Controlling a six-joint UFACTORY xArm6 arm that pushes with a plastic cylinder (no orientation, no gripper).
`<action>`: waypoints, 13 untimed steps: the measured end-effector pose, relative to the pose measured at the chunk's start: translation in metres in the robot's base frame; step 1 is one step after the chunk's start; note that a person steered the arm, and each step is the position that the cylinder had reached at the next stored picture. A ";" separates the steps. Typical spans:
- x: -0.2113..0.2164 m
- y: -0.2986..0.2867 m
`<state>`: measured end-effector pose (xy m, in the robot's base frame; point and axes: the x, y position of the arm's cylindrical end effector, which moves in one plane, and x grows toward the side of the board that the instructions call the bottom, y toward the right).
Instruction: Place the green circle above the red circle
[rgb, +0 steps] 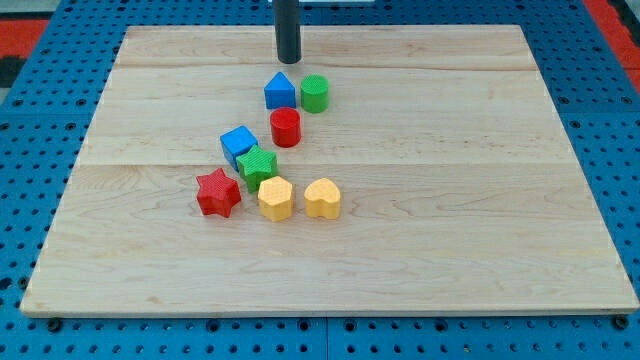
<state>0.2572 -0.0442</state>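
Note:
The green circle (315, 93) sits near the view's top middle, up and to the right of the red circle (285, 128), with a small gap between them. A blue house-shaped block (280, 91) stands right beside the green circle on its left. My tip (288, 60) is the lower end of the dark rod, just above the blue block toward the view's top, and up and to the left of the green circle. It touches no block.
Below the red circle lie a blue cube (238, 146), a green star-like block (258, 165), a red star (218, 193), a yellow hexagon (275, 198) and a yellow heart (322, 198). The wooden board (480, 200) rests on a blue pegboard.

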 end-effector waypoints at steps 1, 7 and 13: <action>0.042 -0.001; 0.001 -0.005; 0.150 0.040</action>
<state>0.4074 -0.0045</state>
